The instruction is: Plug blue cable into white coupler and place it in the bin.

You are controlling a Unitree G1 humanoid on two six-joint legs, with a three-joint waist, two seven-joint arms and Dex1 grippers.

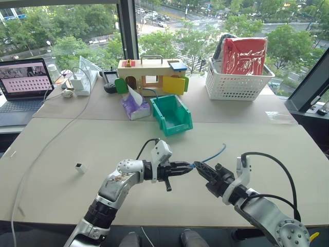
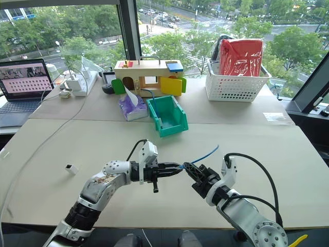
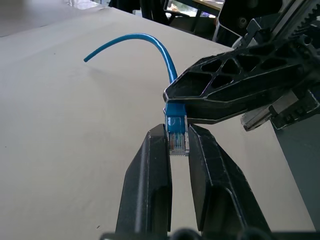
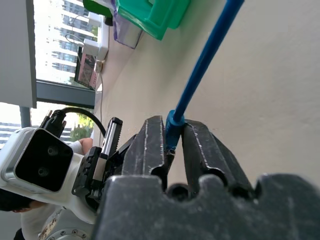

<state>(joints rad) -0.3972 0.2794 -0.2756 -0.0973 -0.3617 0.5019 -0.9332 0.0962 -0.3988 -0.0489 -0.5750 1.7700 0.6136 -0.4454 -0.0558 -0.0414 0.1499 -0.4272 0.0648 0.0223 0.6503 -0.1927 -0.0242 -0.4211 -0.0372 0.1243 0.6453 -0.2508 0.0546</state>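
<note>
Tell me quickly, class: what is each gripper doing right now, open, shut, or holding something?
Left gripper: shut on the clear plug of the blue cable.
Right gripper: shut on the blue cable just behind that plug.

The white coupler [image 1: 80, 166] is too small to show its socket face — the laptop [image 1: 20, 85] is cut off.

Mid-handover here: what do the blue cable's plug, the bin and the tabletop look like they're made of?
Blue cable: smooth, likely rubbery jacket; its plug end looks like clear hard plastic, contacts showing through. Bin: glossy green molded plastic, light glinting on its rim. Table: matte beige surface, probably laminate; no grain or glare visible.
</note>
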